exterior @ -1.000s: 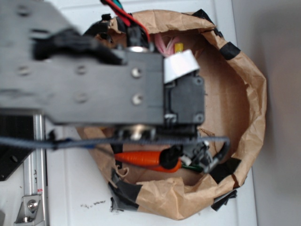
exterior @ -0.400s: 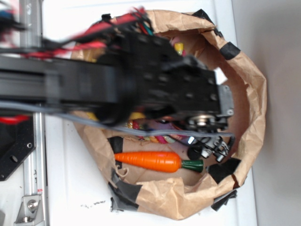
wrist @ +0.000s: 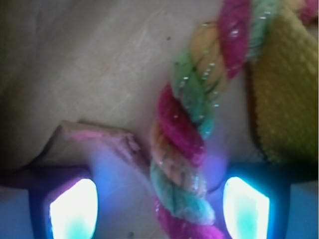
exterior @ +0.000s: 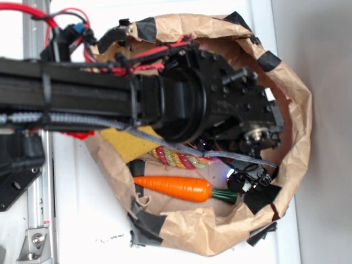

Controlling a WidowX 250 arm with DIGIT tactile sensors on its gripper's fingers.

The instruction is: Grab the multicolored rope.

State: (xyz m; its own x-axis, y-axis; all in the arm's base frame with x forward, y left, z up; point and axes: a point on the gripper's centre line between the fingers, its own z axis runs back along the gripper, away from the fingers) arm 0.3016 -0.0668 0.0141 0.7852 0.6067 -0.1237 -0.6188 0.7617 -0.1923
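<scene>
The multicolored rope (wrist: 192, 134), twisted in pink, green and orange-yellow strands, runs between my two glowing fingertips (wrist: 75, 211) in the wrist view. My gripper (wrist: 159, 209) stands open around it, with a gap on each side of the rope. In the exterior view only a short stretch of the rope (exterior: 179, 158) shows under the black arm, and the gripper (exterior: 245, 179) reaches down inside the brown paper bag (exterior: 297, 110). Much of the rope is hidden by the arm.
An orange plastic carrot (exterior: 176, 188) with a green top lies just below the rope in the bag. A yellow cloth (exterior: 129, 144) (wrist: 289, 99) lies beside the rope. A pink flap (wrist: 107, 137) shows left of the rope. The bag walls surround the gripper.
The arm has swung and lowered into the bag, bringing the gripper down over the rope. The carrot, partly covered before, now shows in full.
</scene>
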